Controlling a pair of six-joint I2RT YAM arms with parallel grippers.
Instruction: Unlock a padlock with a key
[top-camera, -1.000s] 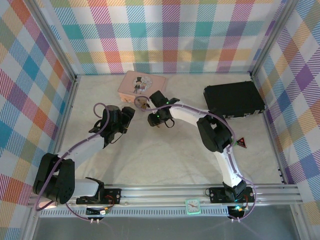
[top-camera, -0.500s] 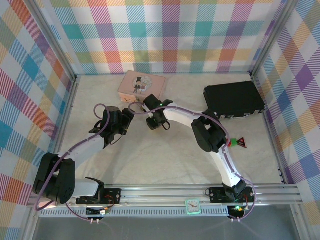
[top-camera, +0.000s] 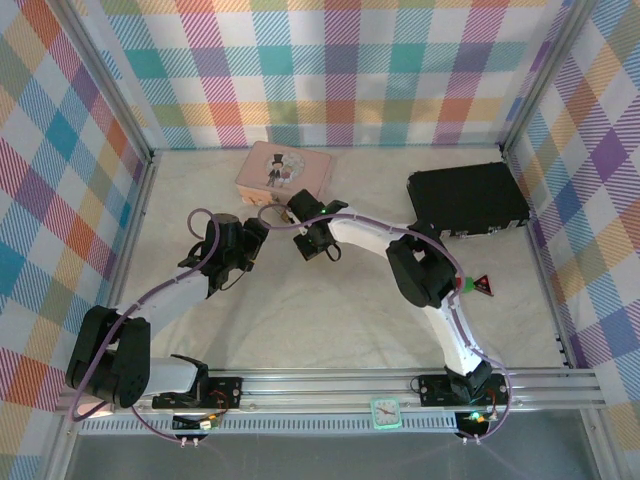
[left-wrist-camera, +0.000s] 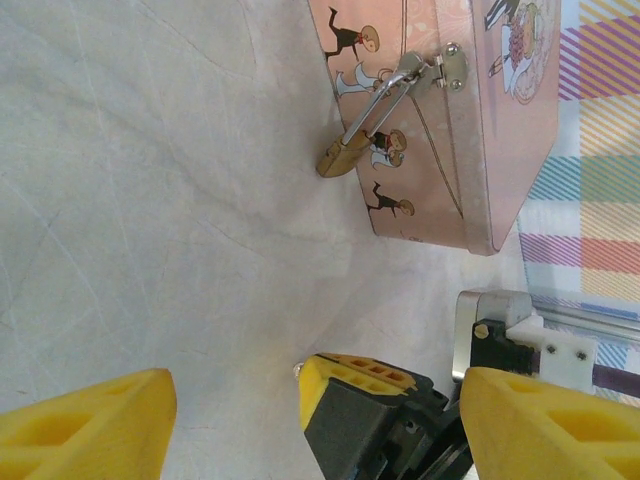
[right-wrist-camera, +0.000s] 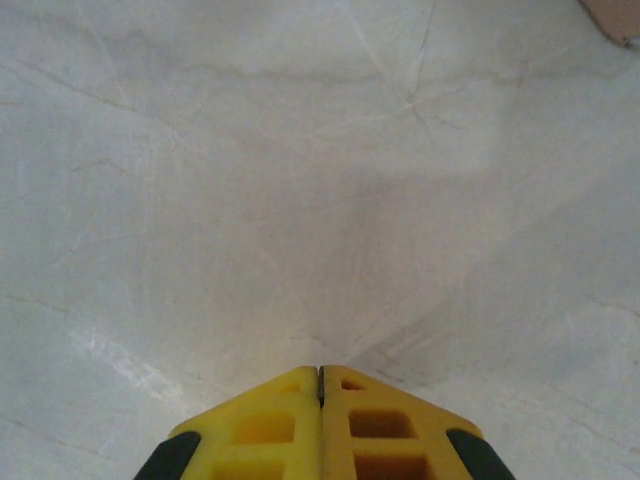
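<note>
The padlock (left-wrist-camera: 345, 155) is found hung by its shackle from the clasp on the front wall of the pink tin (left-wrist-camera: 500, 130), with its brass body lying against that wall. The left gripper (left-wrist-camera: 315, 390) is held near the tin's front, fingers spread wide. The right gripper (right-wrist-camera: 320, 375) is seen just beside the tin, fingers pressed together over the counter (right-wrist-camera: 300, 150)

I am working in a robot test cell, a lab I think: aluminium frame posts (top-camera: 113, 85) hold checked walls (top-camera: 340, 70) around a pale table (top-camera: 320, 310) with a metal rail (top-camera: 330, 385) in front.
</note>
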